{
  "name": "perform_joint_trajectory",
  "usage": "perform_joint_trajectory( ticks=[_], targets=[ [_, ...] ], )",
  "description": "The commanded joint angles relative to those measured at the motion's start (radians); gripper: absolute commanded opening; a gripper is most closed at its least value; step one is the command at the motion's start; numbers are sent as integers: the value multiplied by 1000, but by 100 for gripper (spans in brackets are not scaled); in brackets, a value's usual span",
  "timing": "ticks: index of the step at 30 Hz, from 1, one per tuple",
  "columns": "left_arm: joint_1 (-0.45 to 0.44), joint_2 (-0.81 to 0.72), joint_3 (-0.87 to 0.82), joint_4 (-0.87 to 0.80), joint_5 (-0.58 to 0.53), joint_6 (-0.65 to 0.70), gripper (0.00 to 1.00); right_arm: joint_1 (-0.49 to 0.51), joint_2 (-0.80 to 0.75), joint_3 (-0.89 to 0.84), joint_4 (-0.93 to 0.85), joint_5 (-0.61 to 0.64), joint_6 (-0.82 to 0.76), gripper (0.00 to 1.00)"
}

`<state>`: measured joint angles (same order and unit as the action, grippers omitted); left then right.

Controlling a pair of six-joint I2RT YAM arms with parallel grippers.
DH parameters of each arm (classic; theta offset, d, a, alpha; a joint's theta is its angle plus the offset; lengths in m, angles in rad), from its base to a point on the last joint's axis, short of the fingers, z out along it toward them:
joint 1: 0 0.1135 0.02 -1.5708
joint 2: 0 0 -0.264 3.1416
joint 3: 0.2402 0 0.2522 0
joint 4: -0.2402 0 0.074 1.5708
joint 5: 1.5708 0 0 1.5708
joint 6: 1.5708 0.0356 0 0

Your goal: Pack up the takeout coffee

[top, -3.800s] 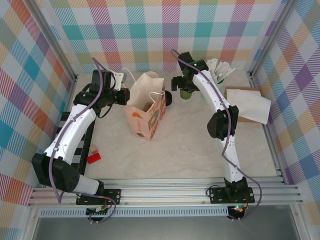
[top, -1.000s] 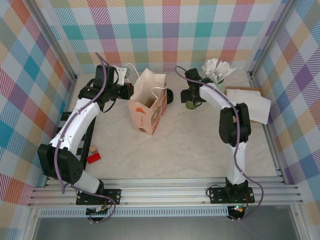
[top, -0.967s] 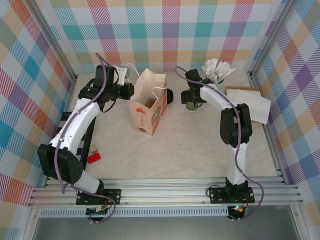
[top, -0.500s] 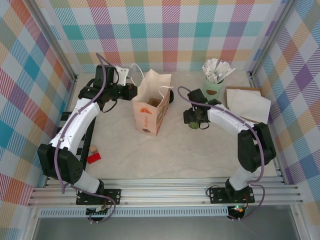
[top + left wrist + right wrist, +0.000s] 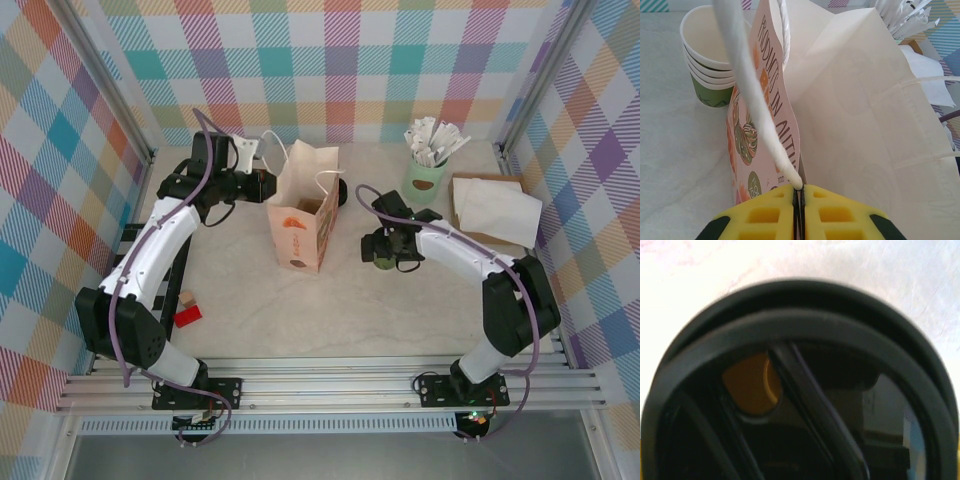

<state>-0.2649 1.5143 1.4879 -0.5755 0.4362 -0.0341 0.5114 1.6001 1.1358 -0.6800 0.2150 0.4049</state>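
The takeout coffee, an olive-green cup with a black lid, is just right of the paper bag at mid table. My right gripper sits over it, jaws on either side of the cup; whether they press on it is hidden. The black lid looms very close in the right wrist view. At the bag's left rim, my left gripper is shut on the paper edge by the white cord handle, holding the mouth of the bag open. The yellow pads meet on the rim.
A stack of lidless cups stands behind the bag. The mint mug of white sachets and a pile of napkins are at the back right. A red block and a wooden block lie front left.
My right gripper has come from beside the mug at the back down to mid table, bringing the coffee cup up close to the bag. The bag has shifted slightly right.
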Motion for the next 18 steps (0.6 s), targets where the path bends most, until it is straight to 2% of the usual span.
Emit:
perform_joint_trajectory(
  ticks=[1, 6, 12, 18],
  targets=[
    [7, -59, -34, -12, -1, -6, 13, -21, -4, 66, -177, -78, 48, 100],
    [7, -102, -82, -2, -10, -8, 19, -56, 84, 214, -347, -101, 62, 100],
    [7, -124, -105, -8, -23, -8, 19, -80, 185, 373, -422, -115, 49, 100],
    [7, -130, -106, -17, -38, 4, 19, -80, 239, 428, -433, -86, 19, 100]
  ],
)
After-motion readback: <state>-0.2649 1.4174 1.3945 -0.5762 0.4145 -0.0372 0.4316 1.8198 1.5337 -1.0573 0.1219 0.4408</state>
